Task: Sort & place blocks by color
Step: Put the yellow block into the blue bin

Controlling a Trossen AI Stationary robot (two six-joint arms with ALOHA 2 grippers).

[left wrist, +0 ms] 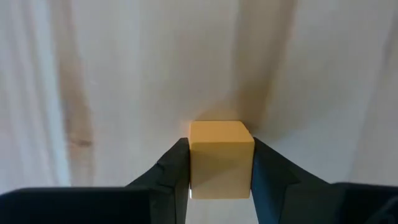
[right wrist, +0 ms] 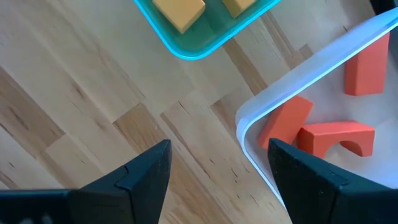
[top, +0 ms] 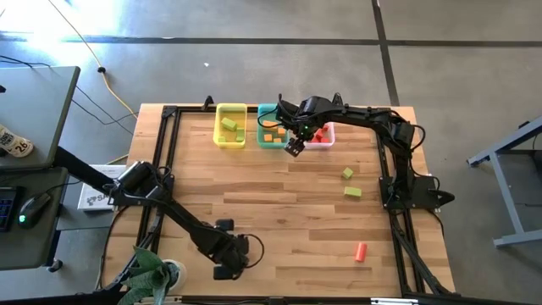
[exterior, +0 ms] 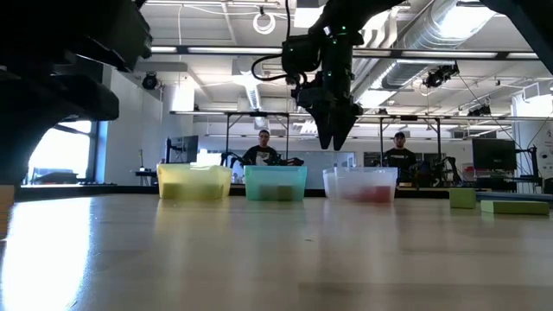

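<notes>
An orange block (left wrist: 221, 140) hangs just above the wood near the table's front edge, left of the middle. My left gripper (top: 227, 264) stands over it, shut on it. The arm hides the block in the high view. My right gripper (top: 294, 146) hangs open above the table at the near corner of the clear bin (right wrist: 249, 134), its fingers (right wrist: 146, 174) wide apart with nothing between them. The clear bin holds red blocks (right wrist: 336, 137). The teal bin (top: 271, 127) holds orange blocks (right wrist: 180, 11), and the yellow bin (top: 230, 125) holds light green ones. My left gripper pinches the orange block between its two fingers, one on each of two opposite sides (left wrist: 196, 163). The fingers come from above and point down. The block stands upright with its top face level. It seems to hang just above the table.
Two light green blocks (top: 347, 173) (top: 352, 192) lie on the table's right half, and a red block (top: 360, 251) lies near its front right. The three bins stand in a row at the far edge. People (exterior: 263, 151) sit in the room beyond.
</notes>
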